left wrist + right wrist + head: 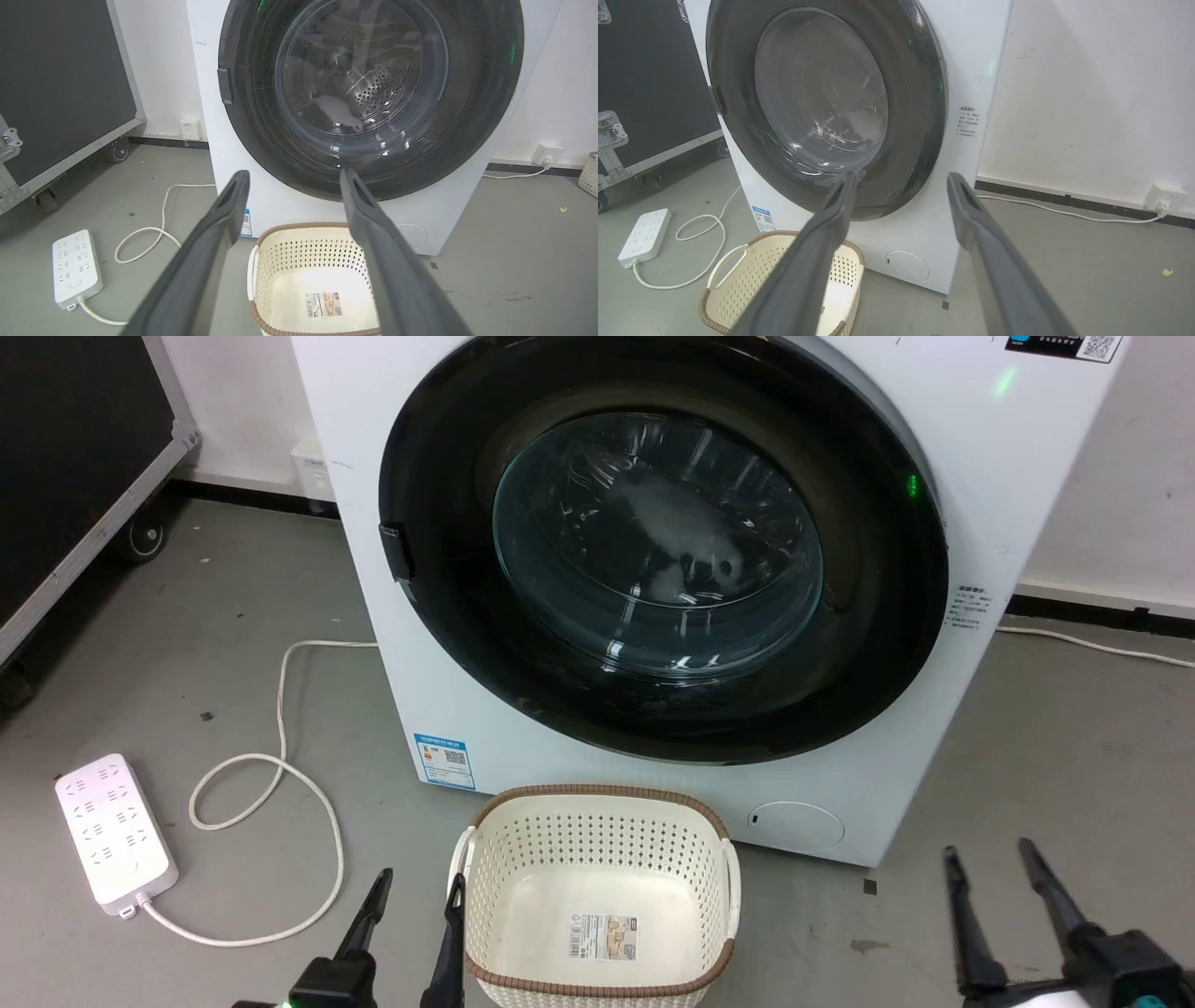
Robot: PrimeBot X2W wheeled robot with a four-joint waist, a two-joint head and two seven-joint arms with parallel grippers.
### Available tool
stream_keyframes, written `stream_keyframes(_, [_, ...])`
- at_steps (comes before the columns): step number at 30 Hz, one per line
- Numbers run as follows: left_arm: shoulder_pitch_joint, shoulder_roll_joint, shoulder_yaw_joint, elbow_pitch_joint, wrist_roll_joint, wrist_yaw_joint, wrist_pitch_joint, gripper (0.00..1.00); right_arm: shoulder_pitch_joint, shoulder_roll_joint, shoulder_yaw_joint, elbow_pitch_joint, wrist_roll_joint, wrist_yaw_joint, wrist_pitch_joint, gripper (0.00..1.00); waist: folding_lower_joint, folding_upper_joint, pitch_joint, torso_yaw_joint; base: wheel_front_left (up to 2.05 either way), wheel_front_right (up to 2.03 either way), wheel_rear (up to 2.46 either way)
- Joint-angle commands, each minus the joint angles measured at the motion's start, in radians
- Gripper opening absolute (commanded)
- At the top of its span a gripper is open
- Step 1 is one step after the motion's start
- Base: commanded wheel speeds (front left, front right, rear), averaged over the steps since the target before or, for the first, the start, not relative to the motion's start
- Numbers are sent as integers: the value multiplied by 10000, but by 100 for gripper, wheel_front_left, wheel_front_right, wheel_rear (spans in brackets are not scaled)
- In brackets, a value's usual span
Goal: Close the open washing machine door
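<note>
- While both tools rise from the bottom of the head view, the washing machine door (653,551) lies flat against the front of the white washing machine (1018,523).
- The left tool (420,877) has its two dark fingers spread and empty, just left of a cream perforated basket (597,795).
- The right tool (988,847) is likewise spread and empty, right of the basket.
- A white power strip (114,829) lies on the grey floor (1074,756), far left.

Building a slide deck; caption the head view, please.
Glossy black-framed round glass door looks shut on the white front-loading washing machine, cream perforated basket standing before it.
</note>
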Motion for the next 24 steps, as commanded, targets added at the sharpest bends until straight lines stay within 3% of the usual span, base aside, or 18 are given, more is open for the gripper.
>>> stream_keyframes(1, [117, 12, 25, 31, 89, -75, -53, 100, 55, 61, 22, -126, -364, -6, -74, 100, 1, -1, -6, 12, 0, 0, 0])
stream_keyframes(11, [-32, -52, -55, 128, 143, -86, -53, 100, -104, 82, -120, -172, -1034, -6, -87, 100, 1, -1, -40, 108, 0, 0, 0])
stream_keyframes(12, [7, -42, -65, 125, 86, -69, 0, 0, -30, 48, -115, -171, -1016, 2, -4, 0, 1, -1, -41, 108, 0, 0, 0])
stream_keyframes(24, [-64, -54, 25, 30, 152, -55, 198, 0, -98, 51, -55, -218, -969, 3, 203, 0, 1, -1, 3, 72, 0, 0, 0])
